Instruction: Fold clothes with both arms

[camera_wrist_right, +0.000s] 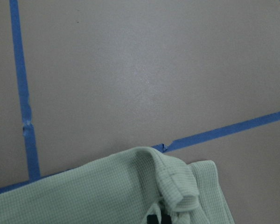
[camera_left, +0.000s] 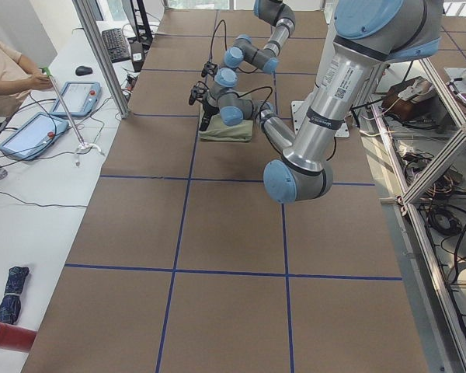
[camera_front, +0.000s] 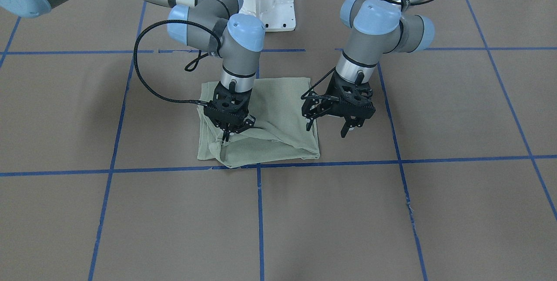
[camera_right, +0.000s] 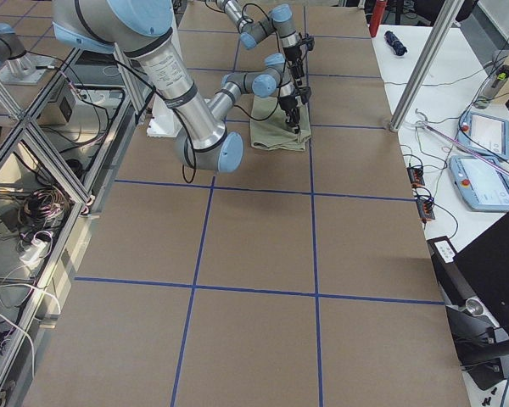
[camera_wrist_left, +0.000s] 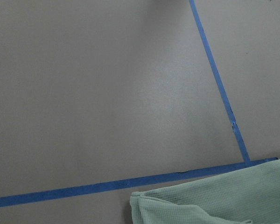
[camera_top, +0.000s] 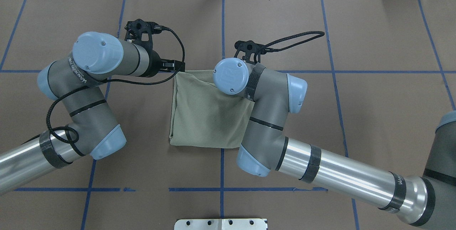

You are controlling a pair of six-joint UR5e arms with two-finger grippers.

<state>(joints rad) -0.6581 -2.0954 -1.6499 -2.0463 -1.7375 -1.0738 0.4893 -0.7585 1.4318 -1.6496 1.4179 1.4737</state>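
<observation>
prog: nearly done, I think; pale green knit shirt (camera_front: 278,111) is a small square bundle, maybe 1 tidy-up left | where: mid of brown blue-taped bench (camera_front: 435,211) | look: soft, flat, 1 edge lumpy w/ loose flap | R black two-finger gripper (camera_front: 226,135): pinching flap, shirt's 1 o'clock (overhead view) | L black two-finger gripper (camera_front: 328,126): spread wide, holds nothing, 11 o'clock

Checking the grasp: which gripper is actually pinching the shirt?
The right gripper, shut on a fold of the shirt; the left gripper hangs open at its edge.
</observation>
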